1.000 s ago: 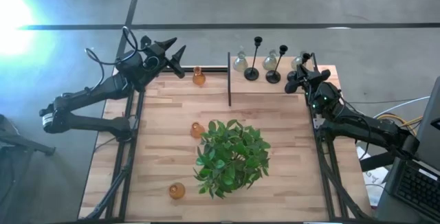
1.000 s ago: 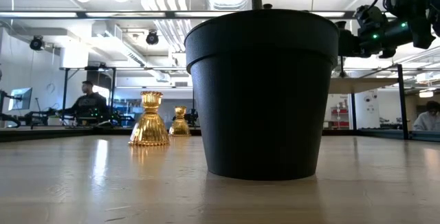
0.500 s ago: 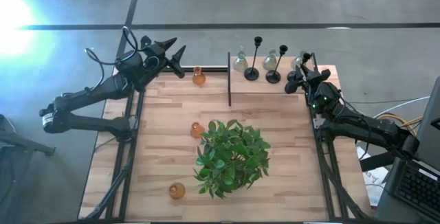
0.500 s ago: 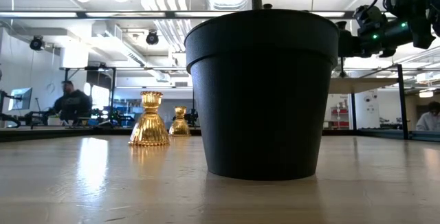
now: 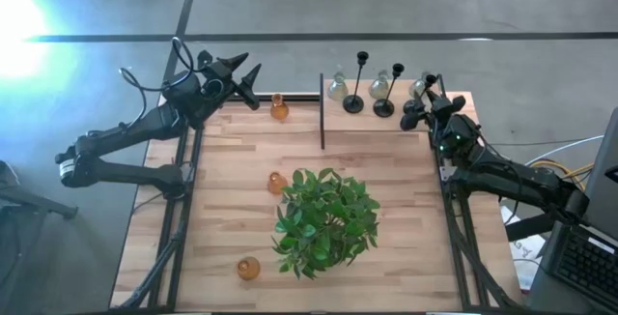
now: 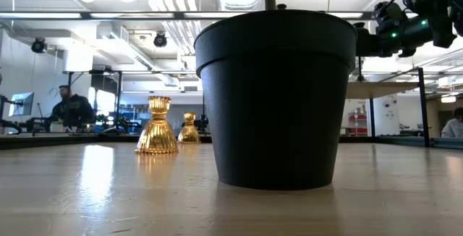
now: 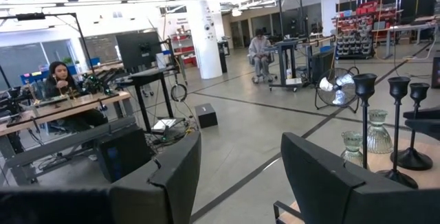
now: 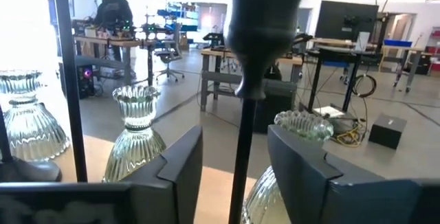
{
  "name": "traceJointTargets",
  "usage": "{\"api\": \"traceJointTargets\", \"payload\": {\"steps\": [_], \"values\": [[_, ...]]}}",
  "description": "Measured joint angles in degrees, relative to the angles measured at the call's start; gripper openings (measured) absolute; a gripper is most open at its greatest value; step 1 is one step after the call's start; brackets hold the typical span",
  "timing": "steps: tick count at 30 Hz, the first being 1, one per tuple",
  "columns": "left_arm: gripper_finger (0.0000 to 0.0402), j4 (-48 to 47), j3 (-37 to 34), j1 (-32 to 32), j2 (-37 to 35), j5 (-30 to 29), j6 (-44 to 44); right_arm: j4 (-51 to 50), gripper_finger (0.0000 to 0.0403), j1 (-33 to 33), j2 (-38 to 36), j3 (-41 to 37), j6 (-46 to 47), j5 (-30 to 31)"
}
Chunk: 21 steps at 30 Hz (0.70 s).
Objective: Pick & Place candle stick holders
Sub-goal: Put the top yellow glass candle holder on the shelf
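My right gripper [image 5: 421, 112] is open at the table's far right corner; its fingers stand on either side of the thin stem of a black candle stick holder [image 8: 240, 135] and do not touch it. Two more black holders [image 5: 354, 85] [image 5: 386, 90] and three clear glass ones [image 5: 337, 87] [image 5: 379, 85] [image 5: 420, 87] stand on their bases along the far edge, right of a black divider [image 5: 322, 112]. Three amber holders [image 5: 279, 109] [image 5: 276, 182] [image 5: 248, 269] stand on the left half. My left gripper [image 5: 246, 83] is open and empty beyond the far left edge.
A green leafy plant [image 5: 323, 220] in a black pot [image 6: 275, 98] stands mid-table and blocks much of the low view. Metal frame rails run along both table sides. People sit at desks in the room beyond the table.
My right gripper has opened wider. A person in the room behind has moved.
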Motion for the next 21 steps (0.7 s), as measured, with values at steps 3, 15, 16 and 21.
{"api": "traceJointTargets", "payload": {"steps": [3, 15, 16, 21], "values": [[0.0206, 0.0, 0.0, 0.0, 0.0, 0.0, 0.0, -5.8, 0.0175, 0.0, -0.1, 2.2, 0.0, 0.2], [0.0206, -1.0, 0.0, 0.0, 0.0, 0.0, 0.2, -45.9, 0.0216, 0.0, -3.3, 17.3, 10.0, 1.2], [0.0206, -1.1, 0.0, 0.0, 0.0, 0.0, 0.2, -49.0, 0.0215, 0.0, -3.7, 18.2, 11.4, 1.2], [0.0206, -1.3, 0.0, 0.0, 0.0, 0.0, 0.2, -59.5, 0.021, 0.1, -6.2, 22.6, 18.8, -2.1]]}}
